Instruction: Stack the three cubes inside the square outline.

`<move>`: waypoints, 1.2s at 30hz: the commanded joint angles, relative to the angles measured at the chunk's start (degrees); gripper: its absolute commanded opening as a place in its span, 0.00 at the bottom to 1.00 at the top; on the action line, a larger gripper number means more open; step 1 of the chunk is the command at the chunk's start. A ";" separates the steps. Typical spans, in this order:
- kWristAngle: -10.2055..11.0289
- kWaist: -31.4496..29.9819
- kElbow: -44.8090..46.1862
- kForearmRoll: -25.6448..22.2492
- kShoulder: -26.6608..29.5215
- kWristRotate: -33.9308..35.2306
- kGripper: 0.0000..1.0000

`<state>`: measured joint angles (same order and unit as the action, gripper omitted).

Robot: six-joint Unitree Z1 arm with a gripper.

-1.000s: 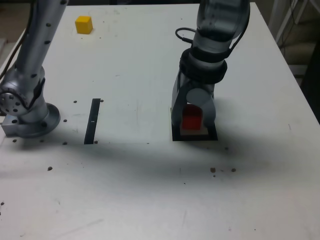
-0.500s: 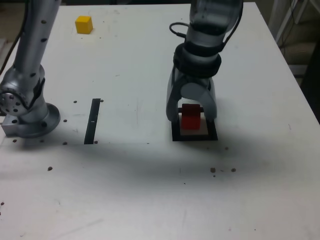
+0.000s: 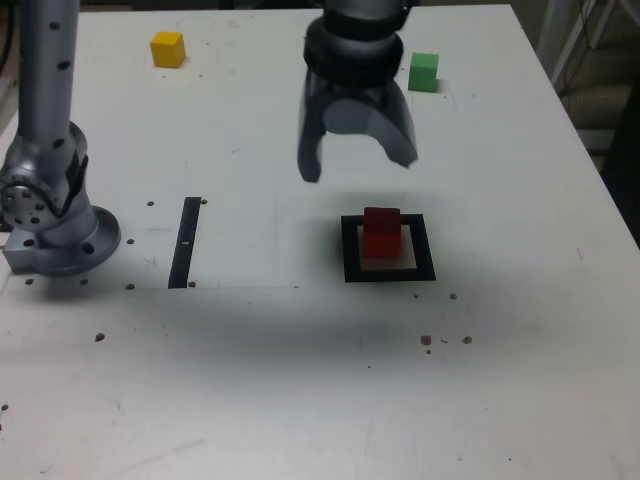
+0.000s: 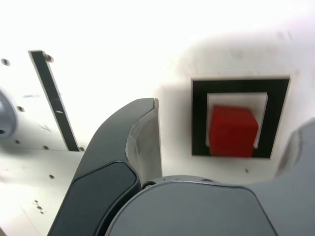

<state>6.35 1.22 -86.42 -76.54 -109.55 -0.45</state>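
One small red cube (image 3: 381, 232) is seated inside the black square outline (image 3: 349, 250); the grey gripper (image 3: 357, 168) is held above, spread wide and empty.

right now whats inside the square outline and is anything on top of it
The red cube sits inside the square outline, on its pale centre. Nothing rests on top of it; the open gripper is clear above. The patch beneath the cube is hidden.

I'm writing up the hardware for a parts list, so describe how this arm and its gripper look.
The arm is a silver-grey metal tube dotted with small dark screws, rising from a round silver joint housing and base. Near the wrist sits a black ribbed collar. The gripper has two broad, curved fingers in dark grey, with paler grey inner faces.
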 commanded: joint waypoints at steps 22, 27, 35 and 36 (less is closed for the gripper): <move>5.70 23.56 0.68 -3.78 2.92 -14.07 1.00; 6.15 28.60 0.44 -4.54 2.62 -14.68 1.00; 7.48 34.98 -0.09 -4.46 2.01 -17.68 1.00; 7.99 35.54 -0.13 -4.42 1.87 -18.23 1.00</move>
<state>13.88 36.32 -86.35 -80.91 -107.28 -18.22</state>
